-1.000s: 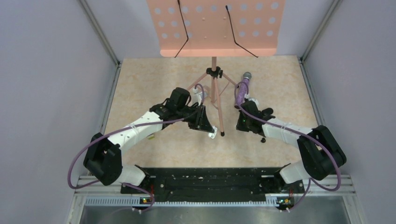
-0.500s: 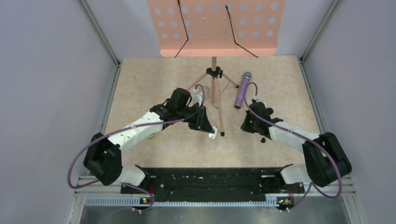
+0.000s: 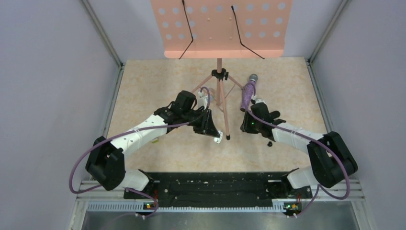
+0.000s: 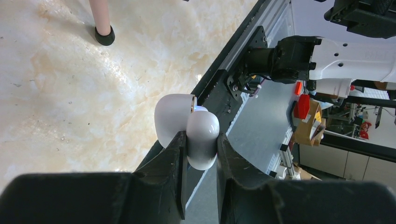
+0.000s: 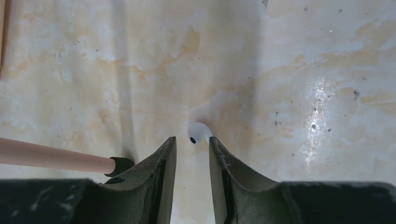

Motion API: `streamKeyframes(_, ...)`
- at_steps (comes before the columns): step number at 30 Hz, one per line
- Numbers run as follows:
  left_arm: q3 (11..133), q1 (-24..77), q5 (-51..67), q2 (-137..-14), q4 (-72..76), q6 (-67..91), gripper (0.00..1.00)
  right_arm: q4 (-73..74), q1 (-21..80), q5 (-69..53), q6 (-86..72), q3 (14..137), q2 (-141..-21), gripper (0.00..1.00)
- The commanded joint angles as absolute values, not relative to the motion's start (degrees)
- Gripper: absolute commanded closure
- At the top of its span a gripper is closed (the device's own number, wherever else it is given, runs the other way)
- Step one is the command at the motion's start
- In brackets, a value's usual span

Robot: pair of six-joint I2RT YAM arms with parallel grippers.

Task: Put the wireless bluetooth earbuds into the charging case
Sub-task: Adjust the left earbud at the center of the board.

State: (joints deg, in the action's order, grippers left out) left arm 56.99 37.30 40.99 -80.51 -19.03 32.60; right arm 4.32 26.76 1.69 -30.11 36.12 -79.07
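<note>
Left gripper [image 4: 198, 138] – clenched on the charging case [image 4: 203, 133], a white rounded shell pinched between both fingers. Its lid [image 4: 173, 116] stands swung open to one side. The case is held clear of the table [image 4: 60, 93], above its middle near the foot of the music stand.

Right gripper [image 5: 192, 140] – released, jaws narrowly parted with nothing between them, pointing down at the table. One white earbud [image 5: 200, 130] lies on the surface just beyond the fingertips, its dark port showing. A second earbud cannot be made out.

The rubber foot [image 5: 119, 164] of the pink music stand [image 3: 220, 28] rests just beside the right gripper's finger. A purple microphone [image 3: 248, 92] lies near the right wrist.
</note>
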Motion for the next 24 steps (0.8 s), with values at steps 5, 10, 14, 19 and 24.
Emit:
streamKeyframes(5, 59.32, 37.79, 40.77, -80.25, -19.09, 31.45, 1.00, 2.48, 28.05, 4.17, -27.80, 40.19, -83.47, 0.71)
streamKeyframes(10, 59.61, 37.88, 40.71, -80.30, -19.08, 31.40, 1.00, 2.14, 28.09, 4.47, -27.31, 40.57, -85.80, 0.73)
streamKeyframes(14, 59.57, 37.95, 40.73, -80.42, -19.20, 31.38, 1.00, 2.20, 28.12, 4.19, -27.22, 40.72, -86.89, 0.77)
streamKeyframes(19, 59.49, 37.97, 40.69, -80.29, -19.29, 31.29, 1.00, 1.95, 28.13, 3.77, -28.02, 40.18, -86.42, 0.88)
streamKeyframes(24, 59.42, 38.01, 40.43, -80.33, -19.50, 31.11, 1.00, 1.90, 28.15, 2.35, -29.09, 39.95, -85.48, 1.00)
